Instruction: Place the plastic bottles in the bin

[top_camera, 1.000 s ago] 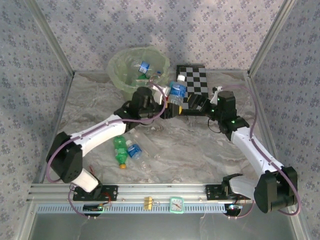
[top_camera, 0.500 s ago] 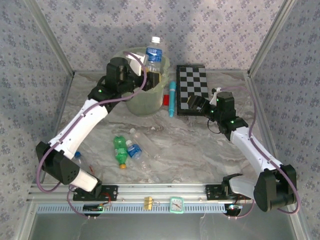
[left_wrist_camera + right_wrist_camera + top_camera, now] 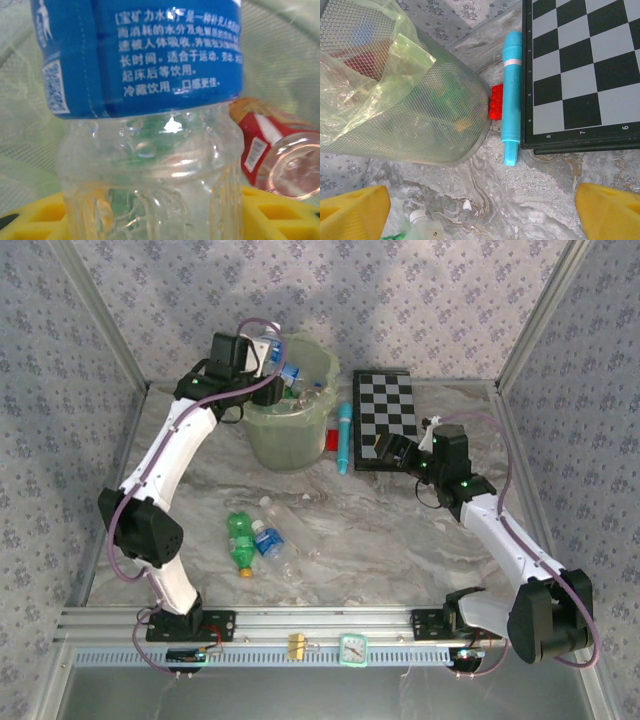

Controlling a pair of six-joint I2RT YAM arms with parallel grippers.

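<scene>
Left end effector (image 3: 150, 222): partly closed, clamped on clear blue-labelled plastic bottle (image 3: 145, 60).
Bottle: hanging over round pale-green bag-lined bin (image 3: 290, 435).
Right end effector (image 3: 482, 212): spread wide, empty, above table (image 3: 400, 540).
Risk: if released near rim, likely glancing off onto table; loose bag possibly snagging.

Blue-label bottle (image 3: 145, 100) cut off top & btm; red-label bottle (image 3: 261, 145) cut off R edge.

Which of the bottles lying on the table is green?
The green bottle with the orange cap, just left of the blue-labelled bottle, which is clear.
</scene>
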